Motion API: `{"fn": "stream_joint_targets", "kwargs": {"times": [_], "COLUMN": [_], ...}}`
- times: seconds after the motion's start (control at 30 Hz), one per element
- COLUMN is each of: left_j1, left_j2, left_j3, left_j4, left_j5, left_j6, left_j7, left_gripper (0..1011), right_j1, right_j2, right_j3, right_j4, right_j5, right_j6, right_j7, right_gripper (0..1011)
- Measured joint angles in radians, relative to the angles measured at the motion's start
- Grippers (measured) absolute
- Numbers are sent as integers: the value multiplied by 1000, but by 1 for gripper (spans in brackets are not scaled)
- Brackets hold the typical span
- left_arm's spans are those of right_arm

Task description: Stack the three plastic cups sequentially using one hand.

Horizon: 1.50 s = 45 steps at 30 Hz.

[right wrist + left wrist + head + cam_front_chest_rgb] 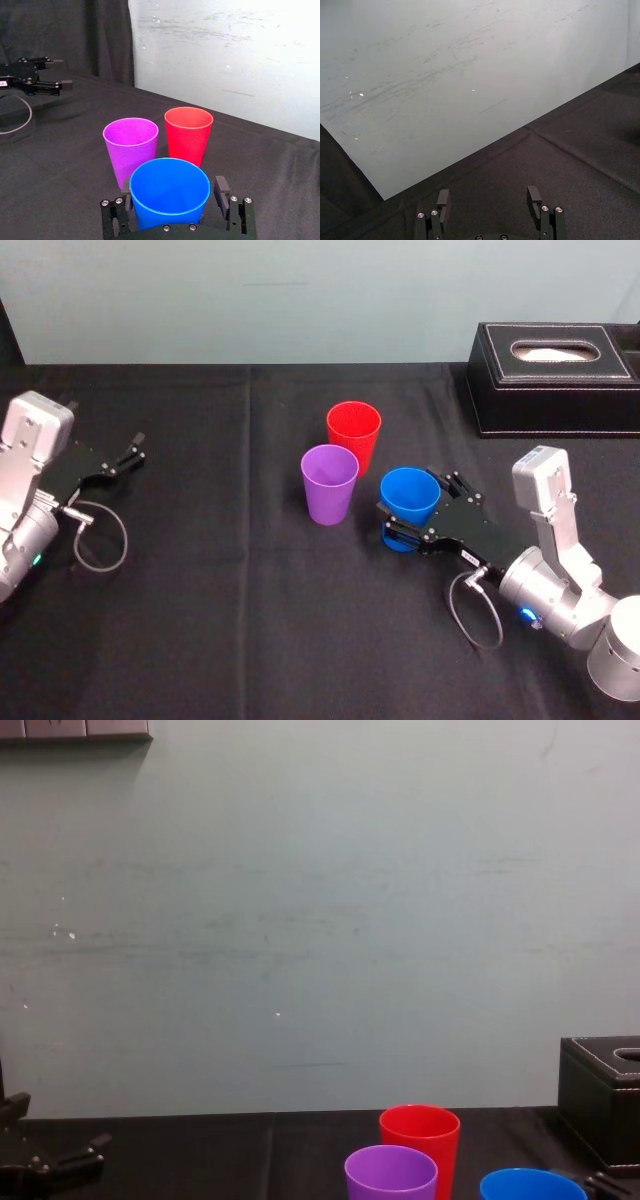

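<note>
At the counter's (pixel 250 620) right, the right gripper (pixel 418 505) set its open jaws either side of the upright blue cup (pixel 408 495), probably to grasp it for stacking. The purple cup (pixel 329 483) stood just left and the red cup (pixel 353 435) beyond. The left gripper (pixel 128 452) sat parked far left, jaws open.

1. The red cup (pixel 354 430) stood upright, farthest back.
2. The purple cup (pixel 330 482) stood upright, just near-left of it.
3. The blue cup (pixel 409 495) stood upright, nearest and rightmost, inside the spread right claw (pixel 418 508).
</note>
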<state>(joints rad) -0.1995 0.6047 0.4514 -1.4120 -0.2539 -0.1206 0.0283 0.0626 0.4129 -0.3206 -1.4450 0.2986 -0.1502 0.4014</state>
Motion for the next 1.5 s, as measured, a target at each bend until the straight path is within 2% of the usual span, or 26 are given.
{"fn": "stream_joint_targets", "kwargs": {"times": [0.5, 1.1, 1.17, 1.43, 1.5], "left_j1": [0, 0, 0, 0, 0], "left_j2": [0, 0, 0, 0, 0], "left_j3": [0, 0, 0, 0, 0], "left_j4": [0, 0, 0, 0, 0], "left_j5": [0, 0, 0, 0, 0], "left_j6": [0, 0, 0, 0, 0], "left_j7": [0, 0, 0, 0, 0], "left_gripper": [1005, 1004, 1005, 1005, 1005], "right_j1": [-5, -6, -6, -6, -6], "right_j2": [-23, -26, -26, -25, -25], "right_j3": [14, 15, 15, 15, 15], "right_j4": [4, 6, 6, 6, 6], "right_j5": [19, 8, 8, 10, 10], "right_j6": [2, -1, -1, -2, -2], "right_j7": [36, 32, 32, 31, 31], "right_gripper": [1004, 1002, 982, 799, 790]}}
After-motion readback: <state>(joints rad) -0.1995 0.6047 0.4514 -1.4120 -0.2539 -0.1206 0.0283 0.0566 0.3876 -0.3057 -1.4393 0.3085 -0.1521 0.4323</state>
